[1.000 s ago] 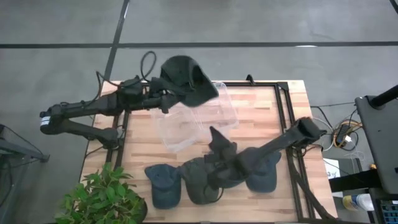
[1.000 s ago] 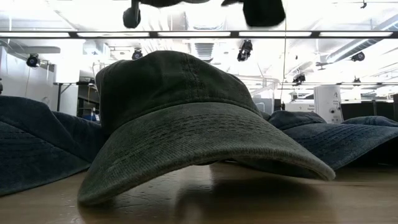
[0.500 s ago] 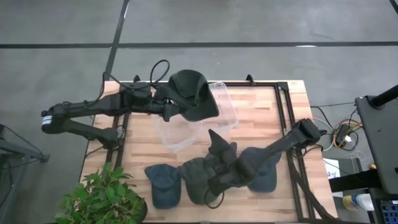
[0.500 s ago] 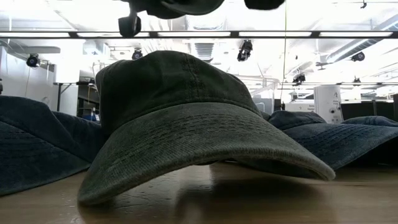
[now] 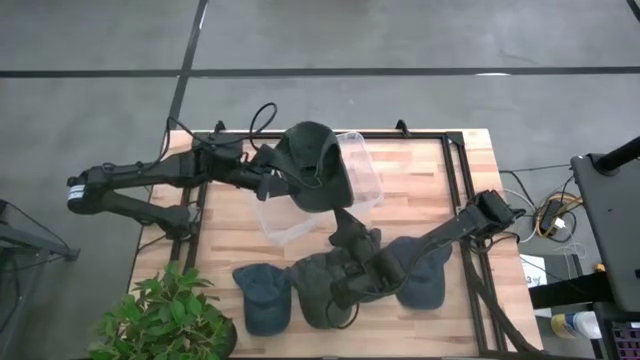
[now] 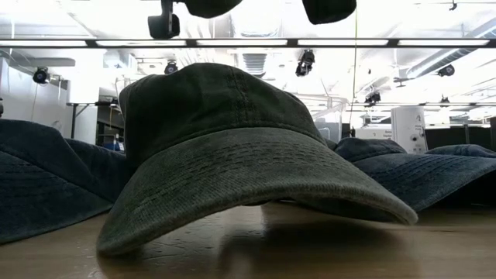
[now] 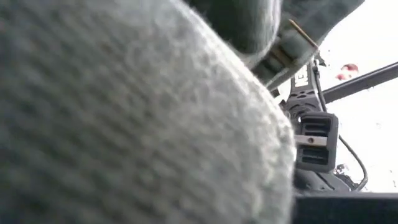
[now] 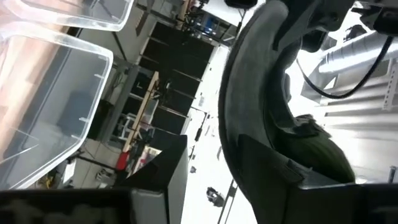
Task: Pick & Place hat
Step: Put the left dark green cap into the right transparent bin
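My left gripper is squeezed tight on a dark green hat, holding it up over the clear box on the counter. My right gripper is raised over a green hat (front row), and I cannot tell if it is open.

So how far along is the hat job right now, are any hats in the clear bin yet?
None looks dropped in yet: the clear bin shows no hat resting inside. In hand: the left gripper, shut on a dark green hat, holds it over the bin. The right gripper is raised over the row of hats on the table's near edge. Left: the drop, then that row.
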Motion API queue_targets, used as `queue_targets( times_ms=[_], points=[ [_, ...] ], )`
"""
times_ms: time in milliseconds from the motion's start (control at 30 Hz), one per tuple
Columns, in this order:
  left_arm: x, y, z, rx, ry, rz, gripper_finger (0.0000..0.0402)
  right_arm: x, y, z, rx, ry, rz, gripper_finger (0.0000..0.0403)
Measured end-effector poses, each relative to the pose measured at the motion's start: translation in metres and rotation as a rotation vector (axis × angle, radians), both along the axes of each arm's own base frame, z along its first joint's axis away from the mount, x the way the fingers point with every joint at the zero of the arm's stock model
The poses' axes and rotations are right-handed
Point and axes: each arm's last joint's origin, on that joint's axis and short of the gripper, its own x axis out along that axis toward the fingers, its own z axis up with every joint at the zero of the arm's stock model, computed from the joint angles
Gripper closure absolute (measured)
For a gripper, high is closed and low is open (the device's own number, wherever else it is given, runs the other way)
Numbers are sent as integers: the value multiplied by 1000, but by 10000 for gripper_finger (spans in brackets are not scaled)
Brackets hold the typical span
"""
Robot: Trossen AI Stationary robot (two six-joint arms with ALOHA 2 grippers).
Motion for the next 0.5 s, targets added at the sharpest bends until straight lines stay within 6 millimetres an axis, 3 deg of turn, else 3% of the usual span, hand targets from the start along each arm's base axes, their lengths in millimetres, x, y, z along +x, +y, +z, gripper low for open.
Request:
queue_targets(
  times_ms=[300,400,500],
  points=[
    [1,-5,-2,-16,15,-45,399,3,-6,0,3,-3,-16,277],
    [1,-6,-4,-18,21,-51,393,3,-7,0,8,-13,-20,312],
    [1,-6,-8,-23,37,-53,386,4,-8,0,11,-19,-20,375]
  ],
)
